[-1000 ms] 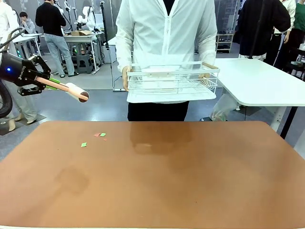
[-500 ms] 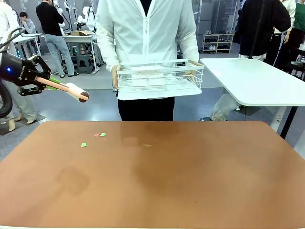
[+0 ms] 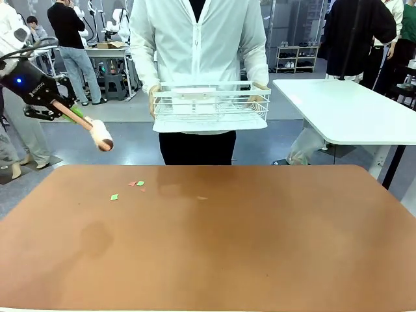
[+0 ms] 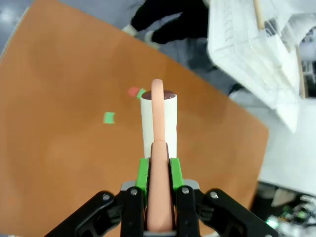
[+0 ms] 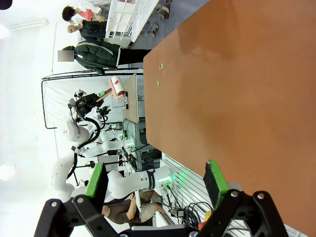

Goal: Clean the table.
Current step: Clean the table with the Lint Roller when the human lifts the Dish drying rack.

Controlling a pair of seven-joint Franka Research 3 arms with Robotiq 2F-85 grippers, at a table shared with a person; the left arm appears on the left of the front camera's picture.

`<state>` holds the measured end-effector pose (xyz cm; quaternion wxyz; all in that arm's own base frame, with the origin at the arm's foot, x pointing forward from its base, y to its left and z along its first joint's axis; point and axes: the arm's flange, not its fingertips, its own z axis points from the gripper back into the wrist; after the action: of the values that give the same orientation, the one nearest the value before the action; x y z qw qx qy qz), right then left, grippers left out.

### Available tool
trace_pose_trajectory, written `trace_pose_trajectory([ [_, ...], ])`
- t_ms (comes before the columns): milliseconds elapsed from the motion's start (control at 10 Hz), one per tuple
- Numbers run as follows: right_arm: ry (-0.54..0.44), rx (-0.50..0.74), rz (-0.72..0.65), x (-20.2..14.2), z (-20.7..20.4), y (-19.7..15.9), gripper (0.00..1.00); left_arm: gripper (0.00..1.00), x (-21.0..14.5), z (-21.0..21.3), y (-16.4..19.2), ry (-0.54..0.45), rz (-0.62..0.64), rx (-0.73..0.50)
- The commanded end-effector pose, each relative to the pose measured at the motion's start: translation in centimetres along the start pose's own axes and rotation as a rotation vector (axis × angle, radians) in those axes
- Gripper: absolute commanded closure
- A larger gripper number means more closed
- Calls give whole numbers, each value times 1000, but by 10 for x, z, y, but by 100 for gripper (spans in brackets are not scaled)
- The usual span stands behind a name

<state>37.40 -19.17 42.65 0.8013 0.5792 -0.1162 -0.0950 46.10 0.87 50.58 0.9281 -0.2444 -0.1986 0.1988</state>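
My left gripper (image 3: 64, 108) (image 4: 159, 170) was clamped on the pink handle of a lint roller (image 3: 99, 133) (image 4: 159, 116), green pads tight on both sides. The white roll pointed down and right, up in the air at the far left, clear of the table top. The table (image 3: 260, 247) (image 4: 59, 148) (image 5: 247, 98), reddish-brown, spread across the near scene. A few small scraps lay on its far left part: one green scrap (image 3: 114, 197) (image 4: 109, 117), and a red and green pair (image 3: 136, 184) just beyond it. My right gripper (image 5: 155, 180) had its fingers wide apart, with nothing between them, above the table. At the far side a person in a white jacket held a white wire basket (image 3: 209, 104) in both hands, above the far edge and not touching the table. A white-topped table (image 3: 351, 110) stood far right.
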Motion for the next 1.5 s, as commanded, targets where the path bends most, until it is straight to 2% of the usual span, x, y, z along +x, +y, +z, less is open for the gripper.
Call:
trace_pose_trajectory([
  [0,-1,13,8,-1,1,2,0,79,47,5,-11,120,-160,89],
  [100,-1,13,8,-1,1,2,0,79,68,-1,-8,211,-217,109],
  [300,-1,13,8,-1,1,2,0,79,98,-33,14,323,-263,132],
  [500,-1,13,8,-1,1,2,0,79,106,-55,27,357,-275,143],
  [700,-1,13,8,-1,1,2,0,79,98,-61,30,328,-257,136],
  [1100,-1,13,8,-1,1,2,0,79,101,-67,31,334,-265,137],
  [1200,-1,13,8,-1,1,2,0,79,103,-72,39,361,-351,118],
  [1400,-1,13,8,-1,1,2,0,79,113,-88,48,299,-399,105],
])
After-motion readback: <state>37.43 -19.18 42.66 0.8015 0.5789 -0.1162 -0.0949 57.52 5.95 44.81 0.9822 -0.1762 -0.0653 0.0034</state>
